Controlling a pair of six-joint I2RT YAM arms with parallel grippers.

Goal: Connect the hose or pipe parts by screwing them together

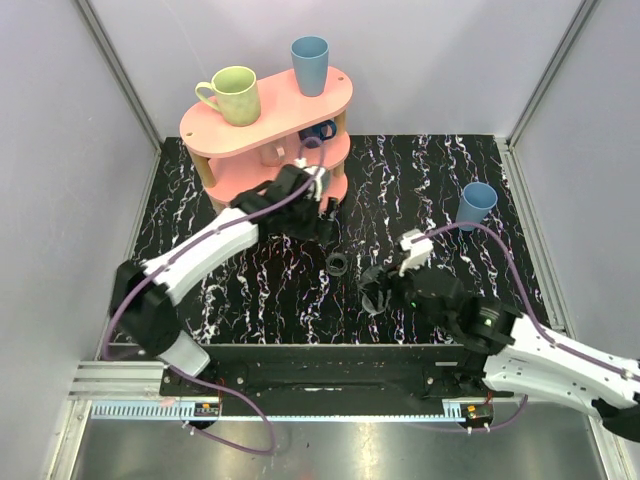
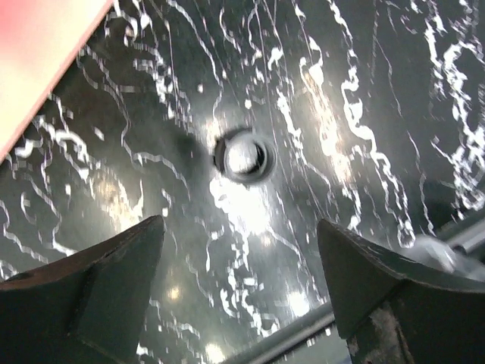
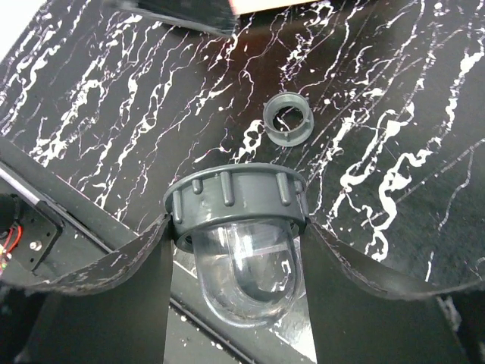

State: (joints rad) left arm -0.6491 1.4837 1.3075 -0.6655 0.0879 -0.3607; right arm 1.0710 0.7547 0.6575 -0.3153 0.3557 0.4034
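Fingers of the right gripper point(image 3: 236, 227) clamp the grey ribbed, clear-domed fitting point(image 3: 242, 265). Left gripper point(image 2: 241, 235) gapes wide, empty, over the dark round collar point(image 2: 242, 155) lying on the black marbled table point(image 2: 364, 76). I'd descend centred, pinch its outer wall, keep it level.

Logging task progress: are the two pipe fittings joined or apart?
Apart. The dark collar lies alone on the table; the fingers of the right gripper hold the clear-domed fitting separately.
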